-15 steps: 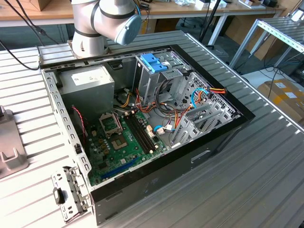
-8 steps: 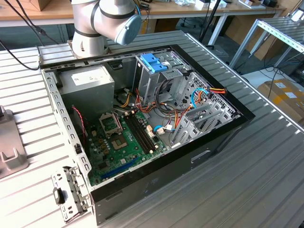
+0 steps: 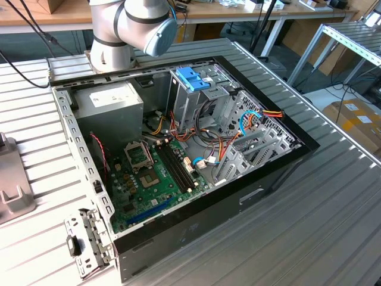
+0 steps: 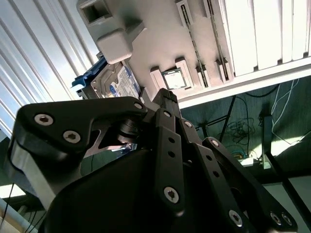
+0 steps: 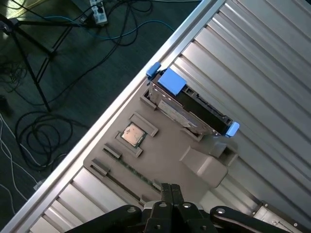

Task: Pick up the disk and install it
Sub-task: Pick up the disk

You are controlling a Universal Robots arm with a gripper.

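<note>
The disk [image 5: 192, 104] rests in a slot of a grey moulded holder [image 5: 160, 155] on the ribbed metal table, with its blue rails at both ends. In the second wrist view the disk [image 4: 116, 82] shows its white and blue label just past my fingertips. My gripper [image 5: 169, 190] hovers over the holder, a short way from the disk and not touching it. Its black fingers [image 4: 165, 104] are pressed together with nothing between them.
A small square chip [image 5: 132, 135] lies in another pocket of the holder. In the exterior view an open computer case [image 3: 83, 161] lies on the table, with a metal cage with a blue top [image 3: 193, 77], a grey box [image 3: 113, 101] and a motherboard. The table edge [image 5: 121, 104] runs near the holder, with cables on the floor beyond.
</note>
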